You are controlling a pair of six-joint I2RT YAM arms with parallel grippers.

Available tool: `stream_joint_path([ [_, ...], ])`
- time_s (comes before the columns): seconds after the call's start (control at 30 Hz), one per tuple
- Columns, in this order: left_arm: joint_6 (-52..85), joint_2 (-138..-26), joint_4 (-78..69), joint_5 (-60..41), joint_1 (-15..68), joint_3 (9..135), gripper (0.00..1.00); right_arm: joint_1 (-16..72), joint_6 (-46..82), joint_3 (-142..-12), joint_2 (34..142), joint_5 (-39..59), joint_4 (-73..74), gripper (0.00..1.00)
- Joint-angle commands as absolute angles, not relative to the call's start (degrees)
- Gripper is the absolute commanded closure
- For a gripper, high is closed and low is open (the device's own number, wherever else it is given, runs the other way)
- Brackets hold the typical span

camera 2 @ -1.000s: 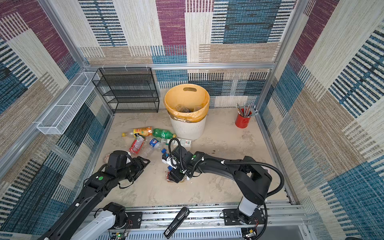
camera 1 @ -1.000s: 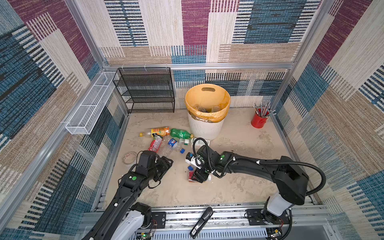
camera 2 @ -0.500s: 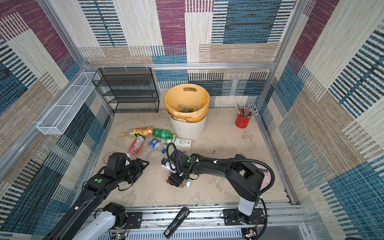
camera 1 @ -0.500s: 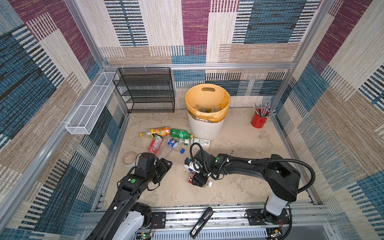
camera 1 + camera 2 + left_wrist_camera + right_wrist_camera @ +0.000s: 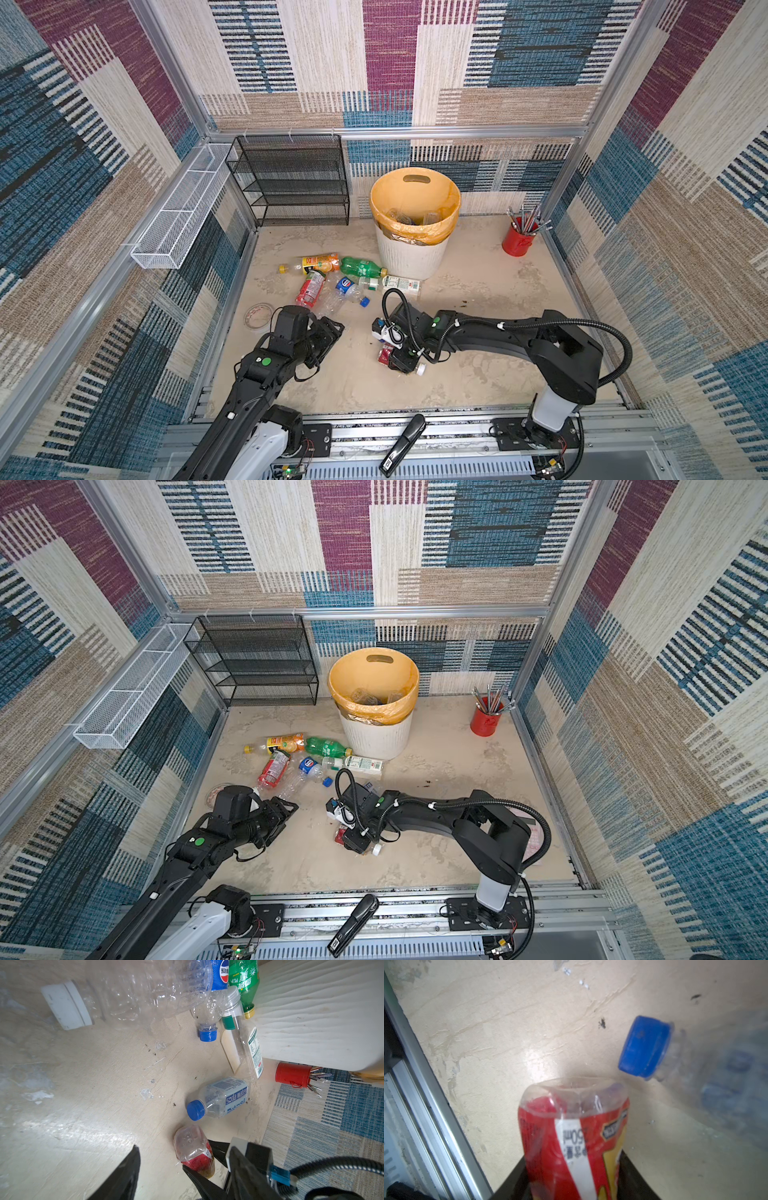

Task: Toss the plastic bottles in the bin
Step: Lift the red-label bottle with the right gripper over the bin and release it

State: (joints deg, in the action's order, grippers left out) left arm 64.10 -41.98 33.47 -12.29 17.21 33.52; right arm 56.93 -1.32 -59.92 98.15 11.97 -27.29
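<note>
In both top views bin (image 5: 411, 259) holds several clear bottles (image 5: 397, 216), more plastic bottles (image 5: 361, 268) lie just beside it, left gripper (image 5: 332, 330) half-open and empty; left wrist: soda-water bottle (image 5: 220, 1098) flat on floor (image 5: 83, 1084); right wrist: right gripper (image 5: 573, 1184) clamped on red-labelled bottle (image 5: 571, 1126).

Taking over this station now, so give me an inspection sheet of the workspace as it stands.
Surface: beige floor, scuffed and stained.
Job's things: white bin with a yellow liner, clear bottles inside; several loose bottles lying beside it; red-label bottle in the right gripper.
Clutter: red pencil cup, tape roll, stapler on the front rail.
Grippers: left gripper open, empty; right gripper shut on the red-label bottle.
Cables: black hose arches over the right arm.
Surroundings: patterned fabric walls, black mesh rack, white wire basket.
</note>
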Motion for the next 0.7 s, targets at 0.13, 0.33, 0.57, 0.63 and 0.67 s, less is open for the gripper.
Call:
stream_joint_path([
  [0.13, 64.7, -42.3, 33.4, -12.6, 17.0, 33.3, 0.31, 54.8, 7.7, -54.1, 87.2, 14.5, -20.1, 0.49],
  [0.33, 64.8, -44.1, 32.4, -13.2, 16.8, 33.9, 0.31, 46.2, 21.1, -41.2, 70.9, 20.8, -5.4, 0.49],
  [0.57, 64.2, -46.9, 31.4, -14.1, 16.7, 35.3, 0.32, 36.5, 34.0, -29.3, 52.4, 23.1, 9.5, 0.48],
  [0.63, 64.0, -47.8, 31.2, -14.4, 16.7, 35.8, 0.31, 34.4, 36.7, -27.6, 48.3, 21.9, 11.9, 0.48],
  [0.67, 63.9, -48.1, 31.1, -14.5, 16.7, 36.1, 0.31, 33.4, 37.8, -27.0, 46.7, 21.3, 12.5, 0.48],
])
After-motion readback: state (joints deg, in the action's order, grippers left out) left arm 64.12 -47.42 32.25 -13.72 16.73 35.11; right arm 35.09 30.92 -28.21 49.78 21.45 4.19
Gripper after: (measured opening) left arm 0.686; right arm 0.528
